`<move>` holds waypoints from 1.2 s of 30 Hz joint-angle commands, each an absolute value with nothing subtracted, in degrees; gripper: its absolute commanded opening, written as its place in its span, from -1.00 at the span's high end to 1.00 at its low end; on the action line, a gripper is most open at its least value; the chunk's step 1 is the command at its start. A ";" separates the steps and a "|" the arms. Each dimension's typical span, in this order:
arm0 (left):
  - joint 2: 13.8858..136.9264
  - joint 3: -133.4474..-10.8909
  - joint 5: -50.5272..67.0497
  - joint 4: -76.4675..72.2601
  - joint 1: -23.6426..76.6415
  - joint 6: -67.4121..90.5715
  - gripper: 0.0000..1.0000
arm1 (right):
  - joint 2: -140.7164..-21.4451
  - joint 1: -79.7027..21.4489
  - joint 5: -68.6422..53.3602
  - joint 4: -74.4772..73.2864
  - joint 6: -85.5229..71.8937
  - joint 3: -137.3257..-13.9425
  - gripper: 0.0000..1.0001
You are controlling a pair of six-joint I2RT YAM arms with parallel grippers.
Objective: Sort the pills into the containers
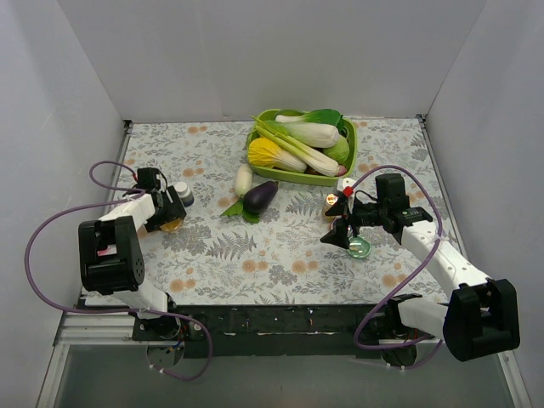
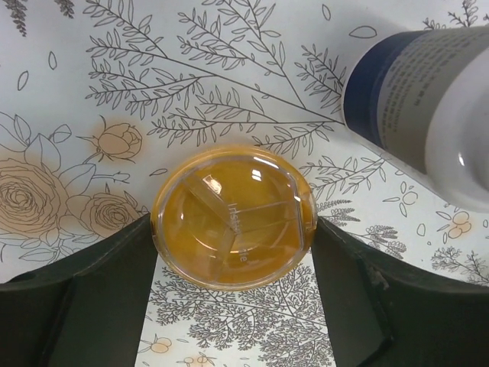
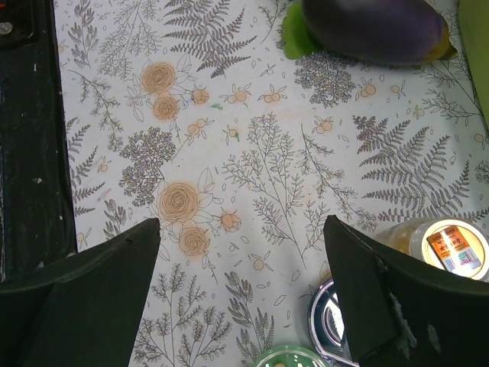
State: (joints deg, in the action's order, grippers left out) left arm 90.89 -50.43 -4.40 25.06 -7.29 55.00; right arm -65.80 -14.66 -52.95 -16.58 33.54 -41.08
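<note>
My left gripper (image 1: 170, 218) is closed on the orange dish (image 2: 233, 218), which rests on the floral cloth; both fingers (image 2: 99, 290) touch its sides. The dish also shows in the top view (image 1: 173, 225). My right gripper (image 3: 241, 252) is open and empty above bare cloth; in the top view (image 1: 342, 233) it hovers left of the green dish (image 1: 359, 247). The green dish (image 3: 294, 357) and the dark blue dish (image 3: 325, 325) sit at the lower edge of the right wrist view, by the right finger (image 3: 367, 290). I cannot make out any pills.
A white bottle with a dark band (image 2: 428, 99) lies beside the orange dish. A small amber pill bottle (image 3: 447, 245) stands by the blue dish. An eggplant (image 3: 374, 27), a white radish (image 1: 243, 179) and the lime-green vegetable tray (image 1: 348, 158) are at the back.
</note>
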 commanded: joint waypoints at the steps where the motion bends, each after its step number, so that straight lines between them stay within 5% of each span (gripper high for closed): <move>1: 88.95 -51.59 -0.36 27.33 -7.56 55.99 -0.08 | -65.65 -14.68 -55.02 -17.31 34.72 -42.71 -0.90; 9: 80.08 -46.59 11.07 31.20 -4.31 61.17 0.17 | -65.74 -14.68 -55.02 -18.02 35.59 -42.80 -0.90; 15: 74.97 -46.50 12.83 32.09 12.54 72.23 0.23 | -66.18 -14.59 -55.46 -18.90 37.00 -42.71 -0.90; 25: 84.80 -52.28 -4.90 28.83 47.60 90.08 0.20 | -66.18 -14.68 -54.85 -20.30 40.69 -42.10 -0.90; 34: 97.46 -58.97 -14.85 29.53 57.47 91.05 0.10 | -66.88 -14.68 -54.49 -21.09 42.89 -41.48 -0.89; 36: 98.00 -58.97 -14.94 29.36 58.09 91.76 -0.07 | -67.15 -14.59 -54.49 -21.27 43.15 -41.48 -0.89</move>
State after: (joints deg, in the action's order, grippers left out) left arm 96.66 -57.93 -10.04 28.51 56.64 89.67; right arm -66.52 -14.66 -53.95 -20.25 41.25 -41.08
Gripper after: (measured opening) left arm 0.727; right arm 0.949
